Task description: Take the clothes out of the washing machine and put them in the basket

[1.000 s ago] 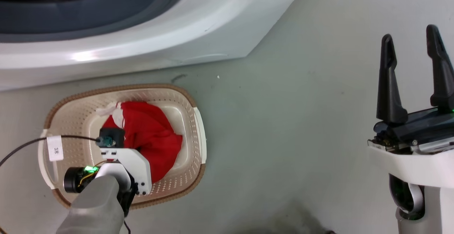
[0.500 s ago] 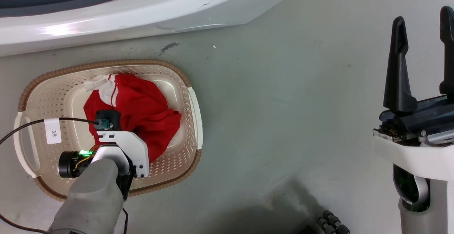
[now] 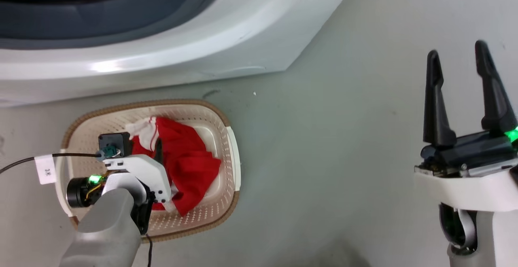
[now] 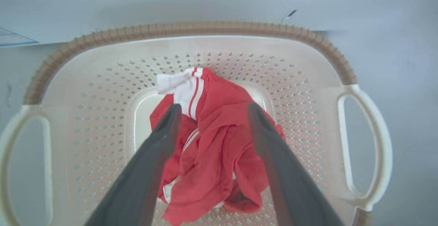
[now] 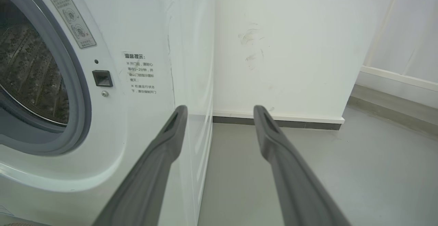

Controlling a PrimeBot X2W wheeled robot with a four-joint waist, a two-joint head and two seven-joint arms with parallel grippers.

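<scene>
Head view with both wrist views: the clothes (image 3: 190, 164), one red garment with a white striped patch, lie crumpled on the bottom of the basket (image 4: 205, 26), which sits at the lower left of the head view on the grey floor (image 3: 323, 137), just in front of the washing machine (image 3: 162, 48) that spans the top of that frame. My left gripper (image 4: 215, 107) hangs over the basket with its two fingers spread wide, one to either side of the heap at the centre of the left wrist view. Nothing is pinched between them, though I cannot tell whether the tips brush the fabric. My right gripper (image 3: 457, 50), at the right edge of the head view, is likewise spread and empty, well apart from the basket, and points past the machine's front corner towards a white wall (image 5: 291, 48). I judge the putting-down step to be at its end, the garment lying wholly inside the rim. The next move calls for raising the left gripper straight up with the fingers apart, so that no fold catches and trails over the rim. I would then look into the drum (image 5: 30, 65), of which I see a bare steel slice at the left edge of the right wrist view, the rest being hidden
</scene>
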